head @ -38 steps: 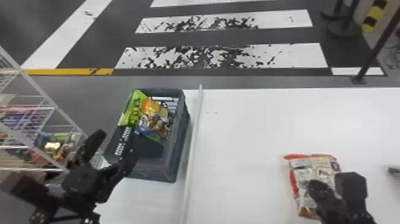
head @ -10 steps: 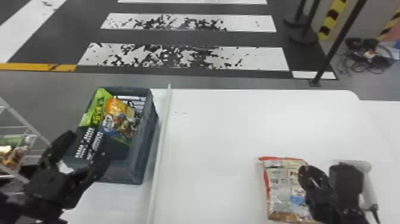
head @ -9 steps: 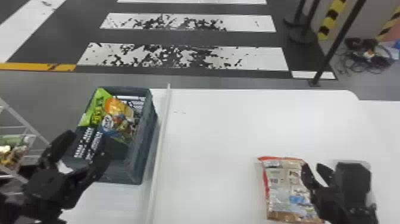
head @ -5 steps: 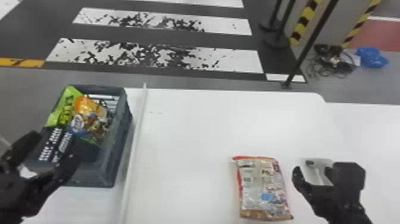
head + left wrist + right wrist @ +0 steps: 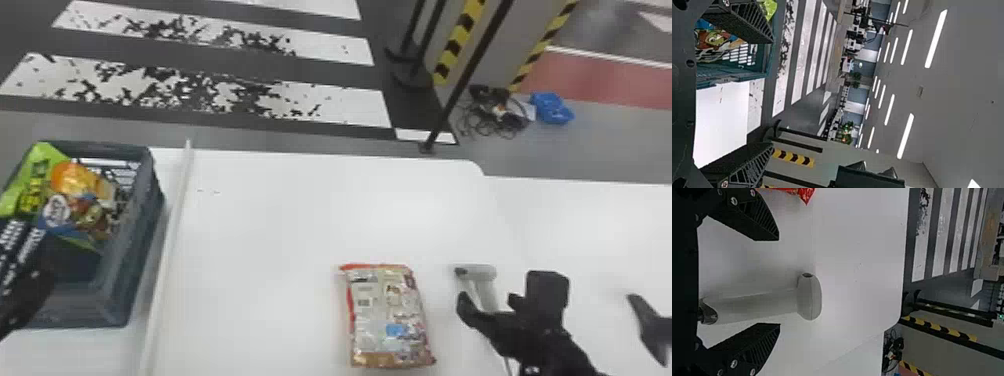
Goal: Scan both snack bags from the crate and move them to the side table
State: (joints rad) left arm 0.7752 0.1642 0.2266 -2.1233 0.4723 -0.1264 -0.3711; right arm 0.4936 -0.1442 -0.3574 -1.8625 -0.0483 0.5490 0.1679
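Landmark: snack bag [image 5: 387, 317] on white table [image 5: 280, 215]. Passage: broad tabletop beyond it; further stretch on its left, ending at a raised strip [image 5: 169, 240]. Obstacles: said strip; crate [image 5: 145, 235], past it; grey scanner [image 5: 482, 287] right of bag, near right gripper [image 5: 547, 300].

Bright ceiling strip lts [image 5: 936, 39], L wrist view; soft glare on wht table [image 5: 410, 215]; faint shadow nr scanner [image 5: 809, 299].

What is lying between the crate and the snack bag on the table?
In the head view, a white strip beside the crate, then bare tabletop.
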